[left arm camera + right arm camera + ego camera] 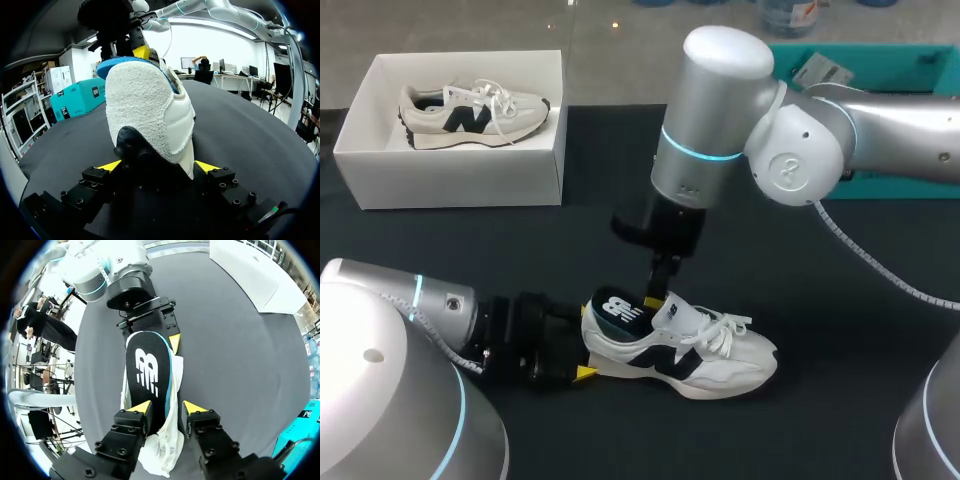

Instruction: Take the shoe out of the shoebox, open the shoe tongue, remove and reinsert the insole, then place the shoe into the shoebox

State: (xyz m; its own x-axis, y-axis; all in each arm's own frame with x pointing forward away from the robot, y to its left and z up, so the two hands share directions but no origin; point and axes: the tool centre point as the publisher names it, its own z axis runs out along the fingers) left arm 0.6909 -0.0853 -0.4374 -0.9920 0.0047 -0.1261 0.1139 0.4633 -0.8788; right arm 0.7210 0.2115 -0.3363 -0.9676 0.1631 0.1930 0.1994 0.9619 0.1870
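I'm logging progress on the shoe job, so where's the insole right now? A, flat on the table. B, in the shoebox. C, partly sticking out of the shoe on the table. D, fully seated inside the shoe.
C: the insole rises out of the heel opening of the shoe on the table, its front end down inside the shoe, while the left jaws clamp the heel.

Open table [570, 235] between shoe [700, 350] and shoebox [460, 175]
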